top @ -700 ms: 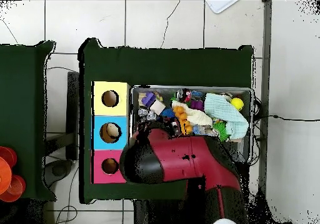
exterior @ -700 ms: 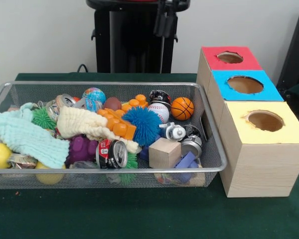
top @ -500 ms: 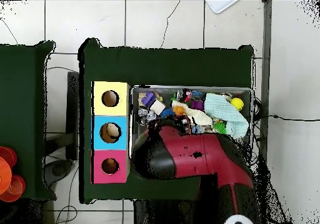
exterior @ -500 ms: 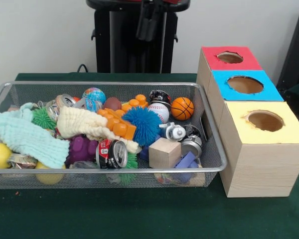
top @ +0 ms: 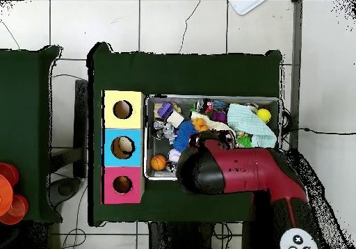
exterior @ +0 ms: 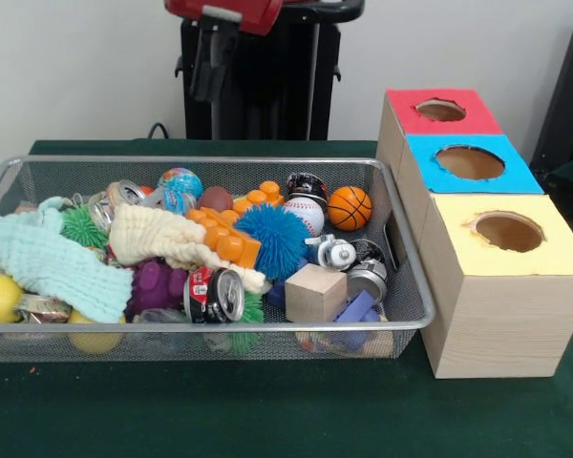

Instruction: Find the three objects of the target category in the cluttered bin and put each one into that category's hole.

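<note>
The wire-mesh bin (exterior: 220, 160) is full of mixed clutter and also shows in the overhead view (top: 208, 97). No plush animal shows plainly among the clutter. The red-topped hole (exterior: 440, 110) is at the far end of the row of boxes and looks empty; in the overhead view the red-topped hole (top: 122, 184) is lowest. My gripper (exterior: 210, 84) hangs high above the bin's far rim, left of centre, closed and empty. In the overhead view the red arm (top: 222, 171) covers the gripper and part of the bin.
A blue-topped hole (exterior: 470, 162) and a yellow-topped hole (exterior: 508, 231) sit beside the red one; something tan lies in the blue hole (top: 124, 147). An orange basketball (exterior: 349, 207), a blue spiky ball (exterior: 272, 240), a wooden block (exterior: 315, 292), a can (exterior: 215, 294) and cloths (exterior: 48, 262) fill the bin.
The arm has swung away from the boxes' side towards the bin's other half, leftwards in the front view. The gripper stays high and empty. Nothing in the bin has moved.
</note>
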Action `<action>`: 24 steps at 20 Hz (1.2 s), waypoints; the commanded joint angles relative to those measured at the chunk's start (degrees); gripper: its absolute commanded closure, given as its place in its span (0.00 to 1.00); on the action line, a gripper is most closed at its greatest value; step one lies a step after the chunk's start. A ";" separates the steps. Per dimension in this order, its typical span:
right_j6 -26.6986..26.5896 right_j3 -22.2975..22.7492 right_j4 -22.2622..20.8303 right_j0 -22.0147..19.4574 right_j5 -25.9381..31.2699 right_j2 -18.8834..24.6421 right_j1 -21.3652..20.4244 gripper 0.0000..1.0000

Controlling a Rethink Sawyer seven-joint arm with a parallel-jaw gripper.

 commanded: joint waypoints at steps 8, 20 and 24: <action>-9.21 -2.27 -12.16 -7.74 -6.37 7.96 10.71 1.00; -10.58 -6.71 -19.54 -8.92 -7.36 9.38 12.01 0.00; -14.20 -7.88 -23.21 -9.45 -6.33 11.09 11.50 0.00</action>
